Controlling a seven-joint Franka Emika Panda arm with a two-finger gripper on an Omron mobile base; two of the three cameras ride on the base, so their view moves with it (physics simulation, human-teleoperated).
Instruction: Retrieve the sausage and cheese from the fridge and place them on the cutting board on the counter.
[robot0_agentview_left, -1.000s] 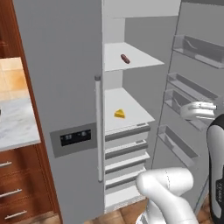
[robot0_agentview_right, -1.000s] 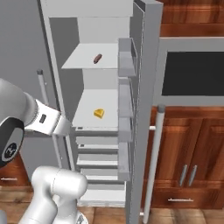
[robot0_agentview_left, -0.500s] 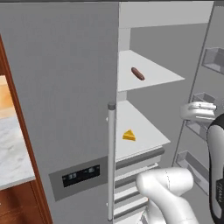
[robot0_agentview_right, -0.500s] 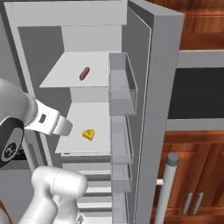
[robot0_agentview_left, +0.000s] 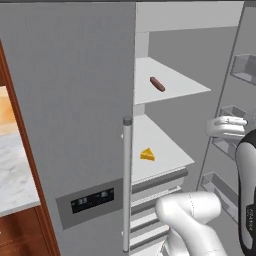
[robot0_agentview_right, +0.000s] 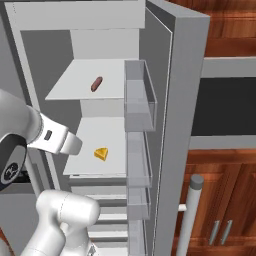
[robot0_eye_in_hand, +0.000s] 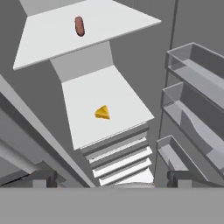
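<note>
Marbled white-grey stone of the counter (robot0_agentview_left: 15, 175) shows at the far left of the left base view, left of the fridge (robot0_agentview_left: 75, 100), with reddish-brown cabinet wood below it. Next comes the fridge's closed grey left door, carrying a dark display panel (robot0_agentview_left: 90, 201) low down and a long vertical bar handle (robot0_agentview_left: 127, 185) along its right edge. Right of that handle the fridge stands open, its white shelves exposed. On the upper shelf (robot0_agentview_left: 175, 85) lies the sausage (robot0_agentview_left: 157, 84), a thin reddish-brown link set at a slant near the middle of the shelf. On the shelf below (robot0_agentview_left: 155, 150) sits the cheese (robot0_agentview_left: 147, 155), a yellow wedge near that shelf's front half, well apart from the sausage. Under the cheese's shelf are several stacked white drawer fronts (robot0_eye_in_hand: 120, 159). Further right hangs the fridge's opened right door, lined with clear bins (robot0_agentview_right: 139, 95) one above another. In the hand view the gripper (robot0_eye_in_hand: 113, 179) hangs in front of the open fridge, looking in at both shelves; its two dark fingertips (robot0_eye_in_hand: 37, 179) stand at the widest spread, far apart at either side, with nothing between them and nothing touched.
</note>
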